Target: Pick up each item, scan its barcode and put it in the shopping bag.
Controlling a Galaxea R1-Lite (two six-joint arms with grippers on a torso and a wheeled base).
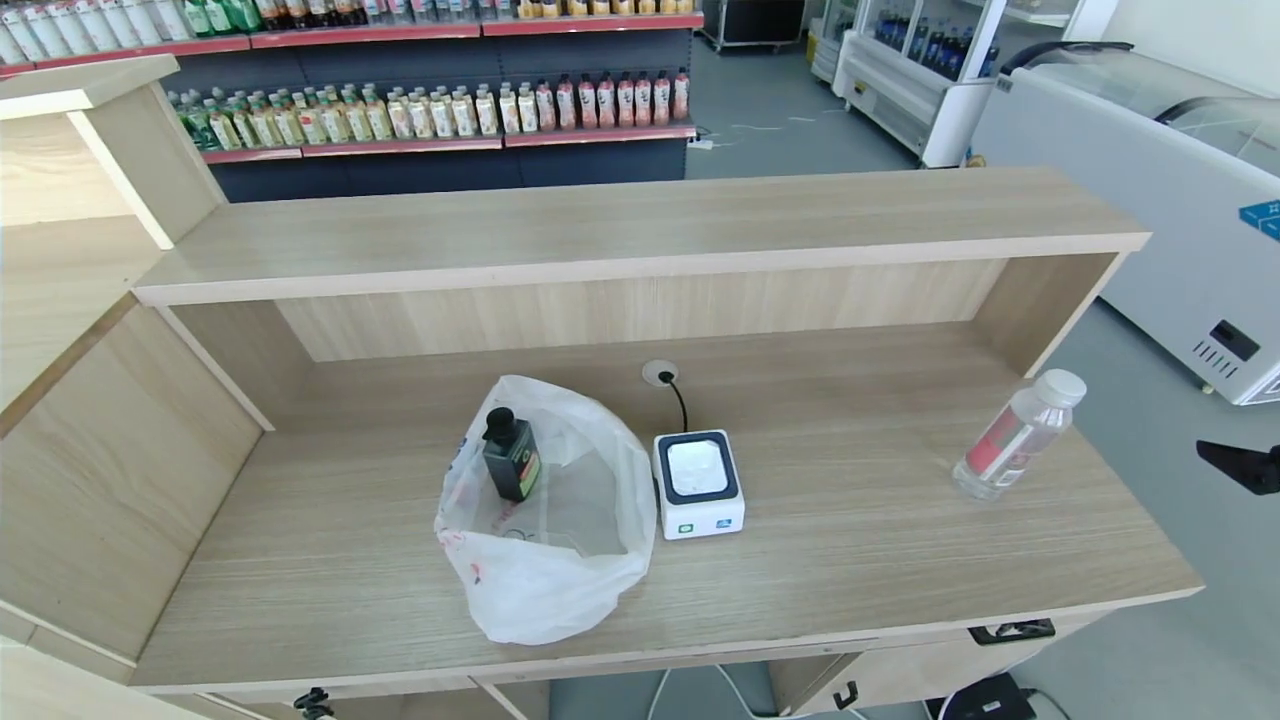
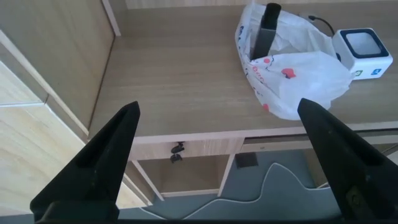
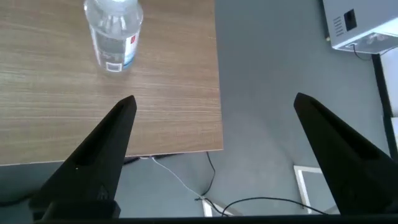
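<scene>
Standing upright near the right-hand end of the counter (image 1: 850,560), the water bottle (image 1: 1015,437) is the one item I can see outside the bag, white cap on and red label showing. I judge it was set there, well apart from everything else, so my right arm can take it without crowding the bag. My right gripper (image 3: 214,101) hangs off that end of the counter, out over the floor and short of the bottle. Its two fingers are spread wide with nothing between them. The bottle sits beyond the fingertips and off to one side, not in line with the gap. To take it I would need to come in over the counter edge and centre on its body.

The scanner (image 1: 698,483) sits mid-counter with its window facing up, so a barcode has to be turned downward over it. Just beside it, on my left, the shopping bag (image 1: 540,590) slumps with its mouth open, a dark bottle (image 1: 510,457) already inside. My left gripper (image 2: 219,104) hangs in front of the counter's left part, fingers equally wide apart and empty.
</scene>
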